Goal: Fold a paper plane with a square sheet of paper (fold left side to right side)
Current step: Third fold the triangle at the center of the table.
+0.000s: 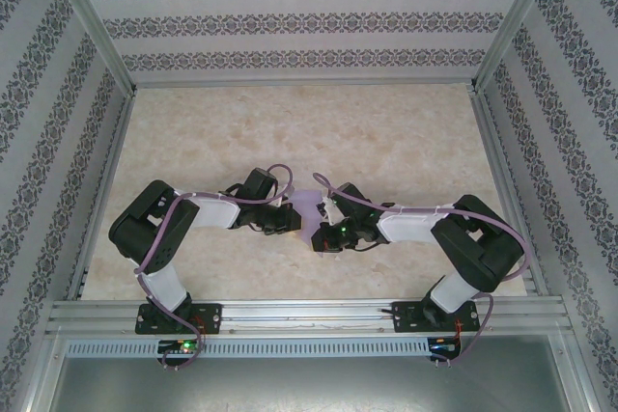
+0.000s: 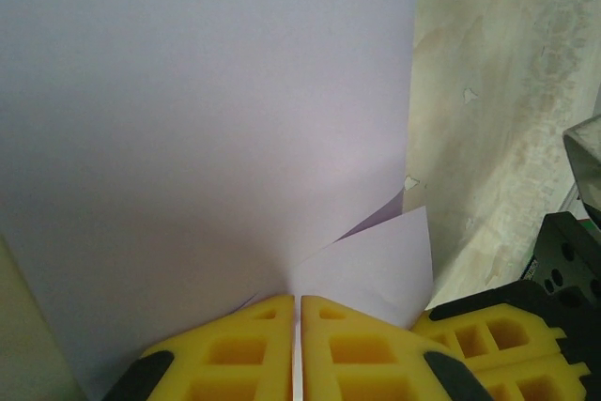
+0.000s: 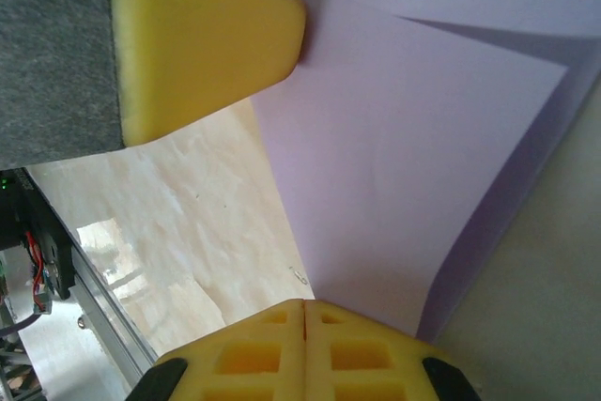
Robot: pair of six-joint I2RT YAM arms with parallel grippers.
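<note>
Lilac square sheet of paper (image 2: 207, 119), partly folded over | my left gripper (image 2: 297, 302) clamped on its edge | my right gripper (image 3: 303, 305) pinching it too, just beside | marbled desk (image 2: 498, 91) underneath

You're looking at a beige marbled tabletop (image 1: 386, 132), boxed in on three sides by walls (image 1: 309, 16) papered in grey floral stripes. Along its near edge you'll find a silver metal rail (image 1: 309, 314), with a slotted strip (image 1: 309, 346) just beside it. Up close, small chipped flecks (image 2: 470, 96) mark the tabletop.
</note>
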